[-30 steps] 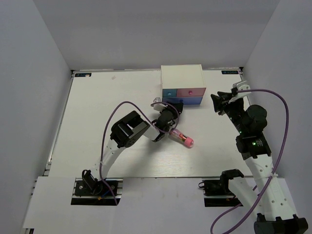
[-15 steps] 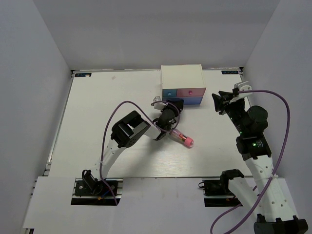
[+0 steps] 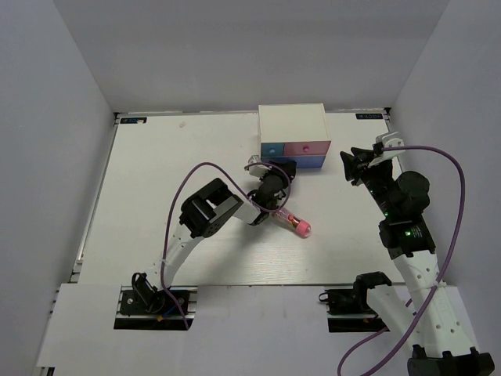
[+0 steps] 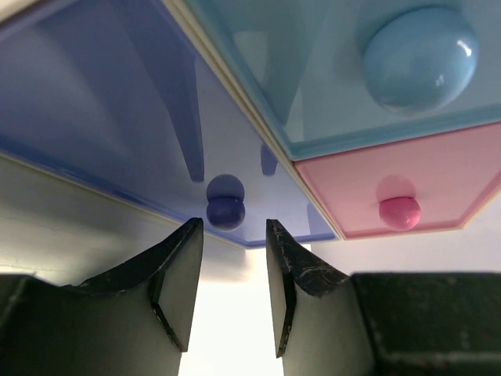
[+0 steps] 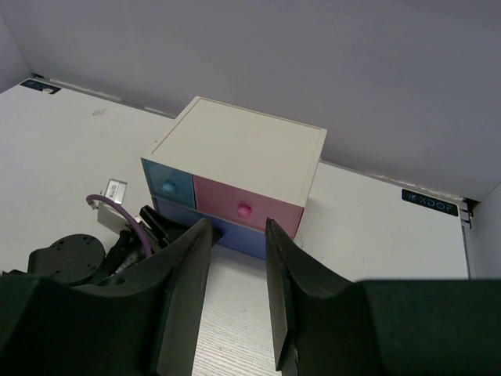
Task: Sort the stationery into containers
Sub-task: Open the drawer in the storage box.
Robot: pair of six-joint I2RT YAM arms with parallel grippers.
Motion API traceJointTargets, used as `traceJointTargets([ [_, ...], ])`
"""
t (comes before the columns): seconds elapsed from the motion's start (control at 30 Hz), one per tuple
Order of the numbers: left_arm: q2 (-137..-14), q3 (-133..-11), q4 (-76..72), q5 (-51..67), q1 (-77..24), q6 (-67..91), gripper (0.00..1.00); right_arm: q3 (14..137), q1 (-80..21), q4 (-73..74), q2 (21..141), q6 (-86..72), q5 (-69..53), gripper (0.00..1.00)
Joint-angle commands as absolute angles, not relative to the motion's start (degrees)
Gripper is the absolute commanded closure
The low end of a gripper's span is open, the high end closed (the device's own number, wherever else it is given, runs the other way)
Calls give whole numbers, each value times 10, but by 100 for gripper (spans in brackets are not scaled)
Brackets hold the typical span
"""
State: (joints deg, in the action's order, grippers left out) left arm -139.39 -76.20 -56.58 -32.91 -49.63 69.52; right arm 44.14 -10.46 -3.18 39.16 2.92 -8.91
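The left hand has crept a little closer to the white cabinet than a second ago, and its fingers have drawn nearer together. The right hand and the tube lie as they did.

In the left wrist view, the left hand is released. Its two dark fingers stand a narrow gap apart with nothing between them. Their tips are just short of the round knob on the violet-blue drawer. The light blue drawer and the pink drawer sit above and to the right of that knob.

The right hand hangs off the cabinet's right side, clear of it. Its fingers are parted and grasp nothing. From its camera, all three drawer fronts look closed.

The pink-and-clear tube lies on the table in front of the cabinet and apart from it. It is just beside the left arm's wrist, with its pink end pointing toward the near right.
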Motion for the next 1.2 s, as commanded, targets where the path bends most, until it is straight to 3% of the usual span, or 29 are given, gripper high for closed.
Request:
traceJointTargets([
  [0.0, -1396, -788, -552, -344, -499, 695, 52, 441, -101, -61, 386, 22, -78, 60],
  [0.47, -1412, -805, -535, -360, -499, 695, 53, 439, -101, -62, 384, 23, -76, 60],
  [1.17, -1417, -810, -535, -366, -499, 695, 76, 439, -101, -65, 384, 22, -77, 60],
])
